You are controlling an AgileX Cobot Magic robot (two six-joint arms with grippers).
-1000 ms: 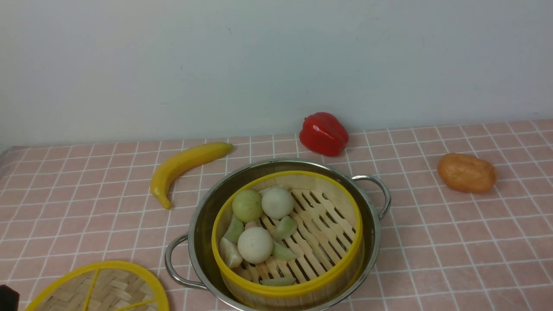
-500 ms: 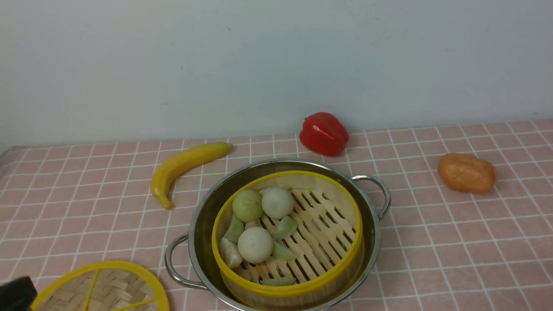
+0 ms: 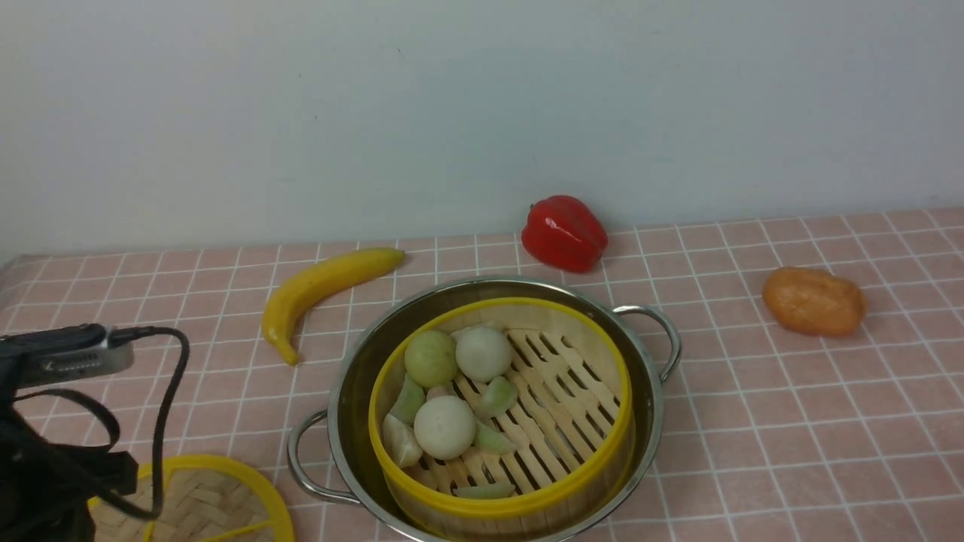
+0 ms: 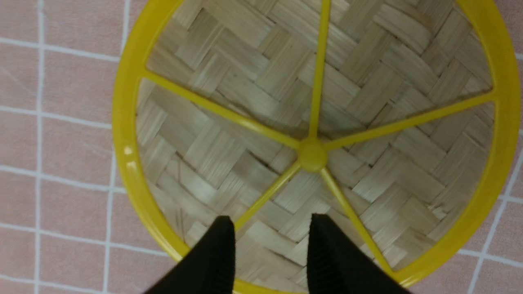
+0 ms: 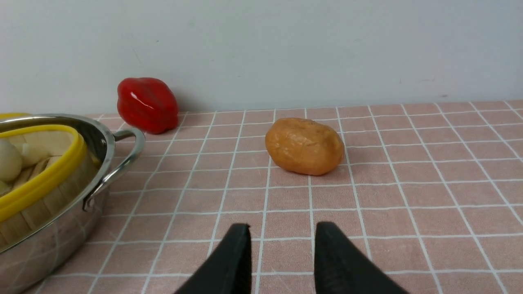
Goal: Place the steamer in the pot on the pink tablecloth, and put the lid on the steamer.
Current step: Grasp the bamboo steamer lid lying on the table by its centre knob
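Both are released and empty: the left end effector (image 4: pixel 271 245) hangs over the lid (image 4: pixel 367 81) lying flat on the pink tablecloth (image 3: pixel 791 421); at centre the steamer (image 3: pixel 512 503) sits inside the pot (image 3: pixel 646 391), uncovered; further right, the right end effector (image 5: pixel 282 253) hovers over the cloth

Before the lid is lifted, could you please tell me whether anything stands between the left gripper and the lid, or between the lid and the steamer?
Nothing visible does. The left gripper hangs open right above the lid; toward the steamer lie only pink tablecloth and the pot's low handle.
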